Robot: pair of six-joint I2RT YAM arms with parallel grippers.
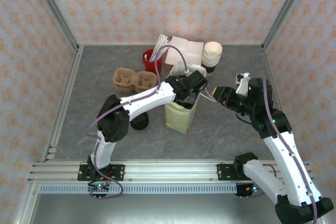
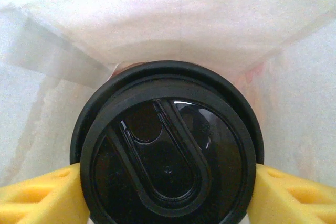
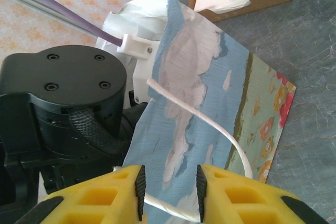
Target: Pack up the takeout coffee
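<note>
The takeout coffee (image 2: pixel 168 148) is seen from above: its round black lid sits low inside the white interior of the paper bag (image 2: pixel 173 19). My left gripper (image 2: pixel 169 170) reaches down into the bag (image 1: pixel 181 116). Its yellow fingers (image 2: pixel 37 198) flank the lid on both sides, and the lid hides their tips, so any contact is unclear. My right gripper (image 3: pixel 169 190) stands at the bag's right side (image 1: pixel 216 94), open. The bag's white cord handle lies between its pads, and the blue printed wall (image 3: pixel 210 77) is beyond them.
A brown pulp cup carrier (image 1: pixel 131 80), a red container (image 1: pixel 151 60), a box of white napkins (image 1: pixel 186 51) and a stack of cream cups (image 1: pixel 212 53) stand behind the bag. A low black round item (image 1: pixel 139 123) lies left of it. The left wrist (image 3: pixel 63 93) is close to my right fingers.
</note>
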